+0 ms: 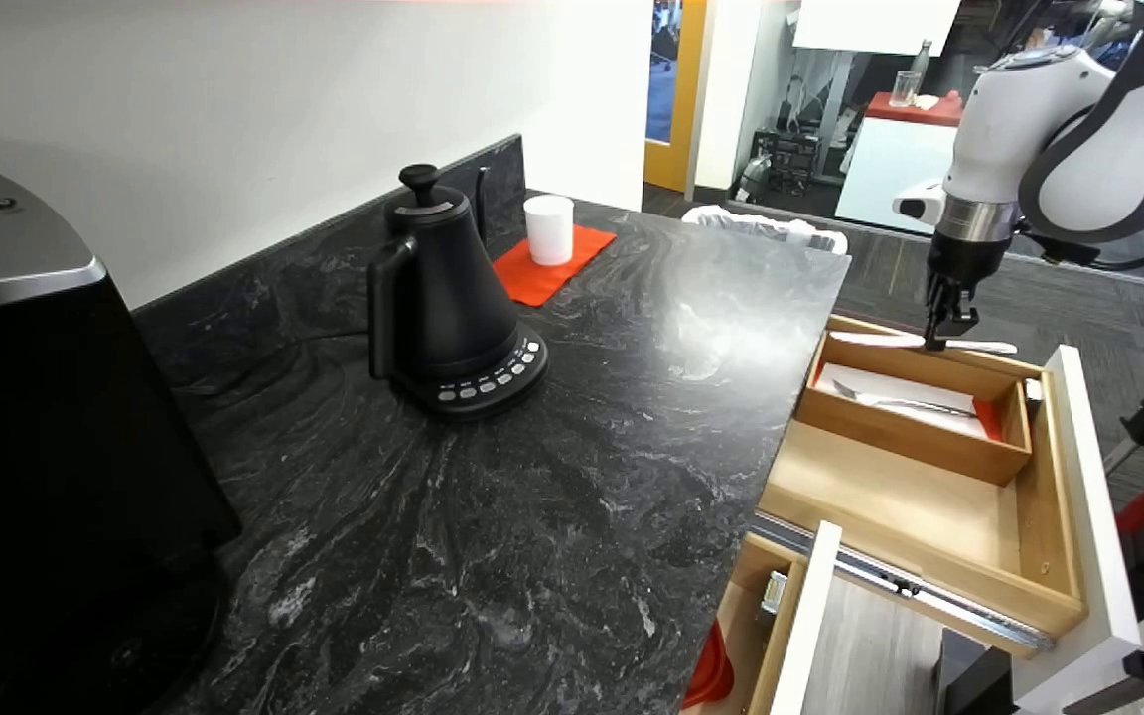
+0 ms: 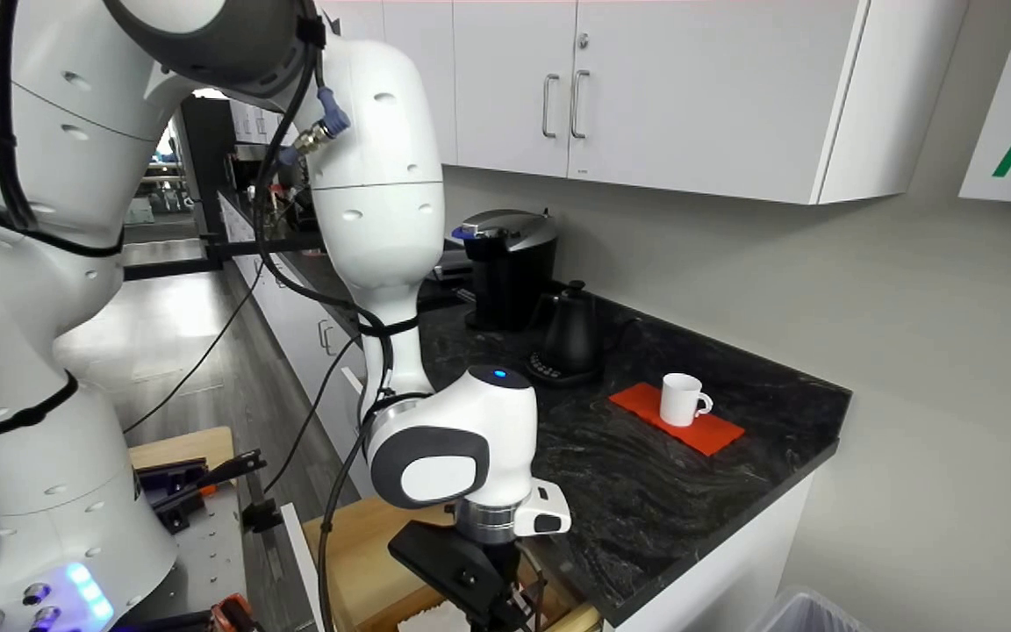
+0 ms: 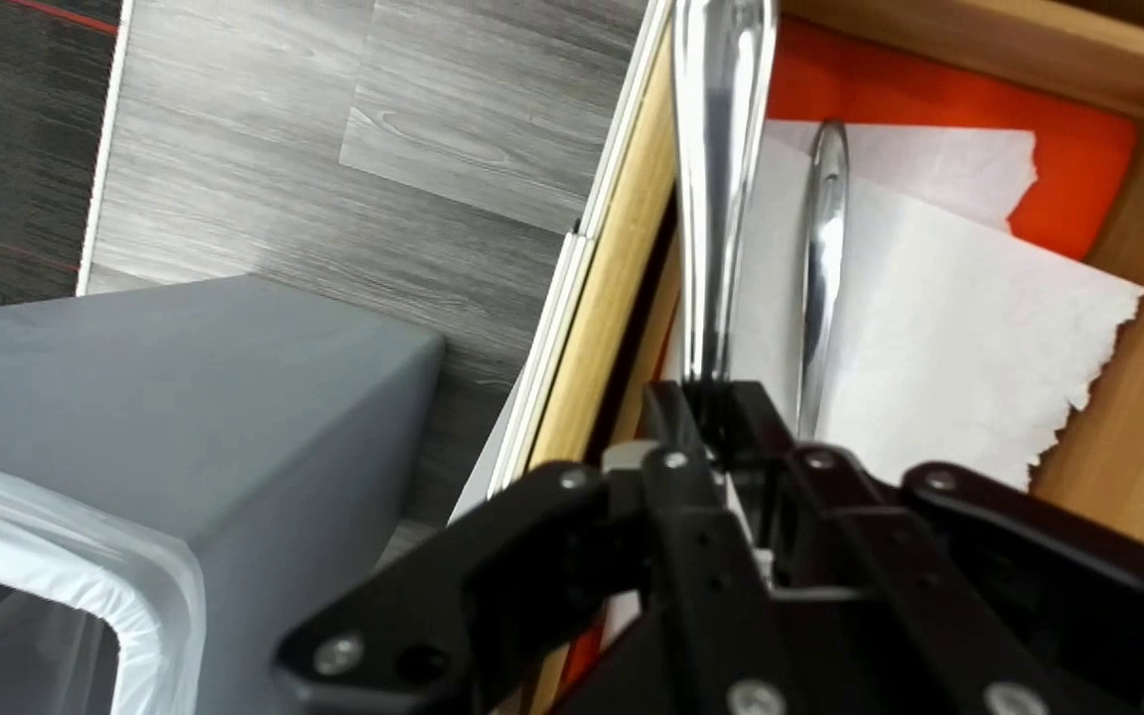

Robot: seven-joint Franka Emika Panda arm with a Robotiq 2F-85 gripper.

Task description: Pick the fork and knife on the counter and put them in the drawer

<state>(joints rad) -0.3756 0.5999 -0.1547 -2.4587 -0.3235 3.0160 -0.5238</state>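
My gripper [image 1: 935, 338] is shut on the knife [image 1: 870, 340], which hangs level above the far end of the pulled-out drawer [image 1: 900, 487]. In the wrist view the shiny handle of the knife [image 3: 724, 119] runs up from between the fingertips; its blade is hidden behind the jaws. Below it, the fork [image 1: 905, 402] lies on white paper in a wooden compartment at that end of the drawer. Only the handle of the fork [image 3: 825, 228] shows in the wrist view, beside the knife. The dark counter [image 1: 572, 497] borders the drawer.
A black kettle [image 1: 448, 288], a coffee maker [image 2: 510, 268] and a white mug [image 2: 679, 399] on a red napkin [image 2: 712, 434] stand on the counter. A lower pull-out [image 1: 800, 616] juts out nearby. A lined trash bin [image 3: 264, 397] stands beside the drawer's end.
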